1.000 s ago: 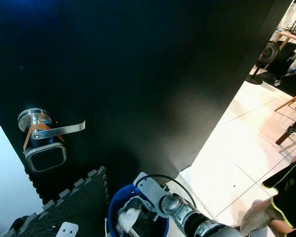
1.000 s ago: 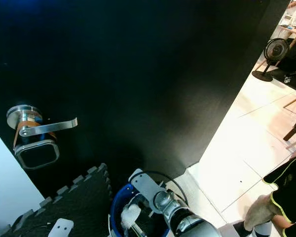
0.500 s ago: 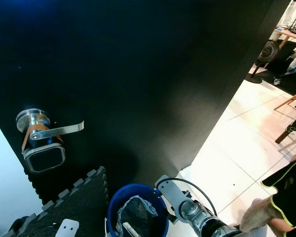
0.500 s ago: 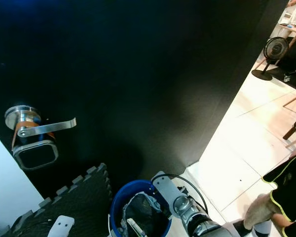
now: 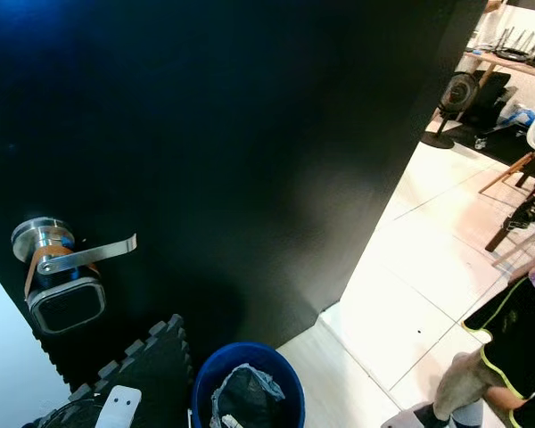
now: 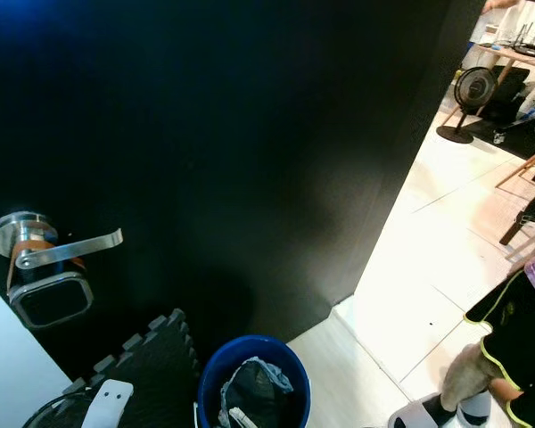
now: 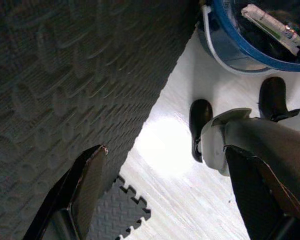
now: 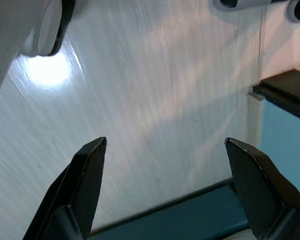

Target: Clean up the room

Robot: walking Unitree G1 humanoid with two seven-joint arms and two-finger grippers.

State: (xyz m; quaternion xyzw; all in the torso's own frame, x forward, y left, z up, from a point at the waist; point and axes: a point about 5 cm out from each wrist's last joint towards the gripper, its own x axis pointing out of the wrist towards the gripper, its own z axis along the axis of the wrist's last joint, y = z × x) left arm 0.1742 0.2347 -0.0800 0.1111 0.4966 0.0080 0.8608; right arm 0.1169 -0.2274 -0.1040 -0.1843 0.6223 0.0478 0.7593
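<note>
— What is sitting in the blue bucket (image 6: 254,385) at the foot of the black door (image 5: 250,152)?

— A dark liner bag (image 5: 246,399) is lining it, with crumpled pale wrapping and a small white tube-like piece (image 7: 273,22) lying inside. The bucket is standing on the pale floor (image 6: 428,294), just beside a dark foam puzzle mat (image 5: 138,366).

— And the pincers?

— The left pincer (image 7: 165,185) is hanging low over the mat's edge and the floor, its black fingers (image 7: 85,185) spread wide apart and holding nothing; the bucket is lying beyond it. The right pincer (image 8: 165,185) is likewise gaping wide, empty, above bare floorboards near a dark threshold.

— What of the room?

— A silver lever handle (image 5: 76,256) with a keypad lock (image 5: 65,304) is showing on the door. A white flat part of the robot's left arm is hanging above the mat. A person's leg (image 6: 468,379) in dark shorts is standing at the right, and a floor fan (image 6: 471,94) and wooden furniture are filling the far tiled area.
</note>
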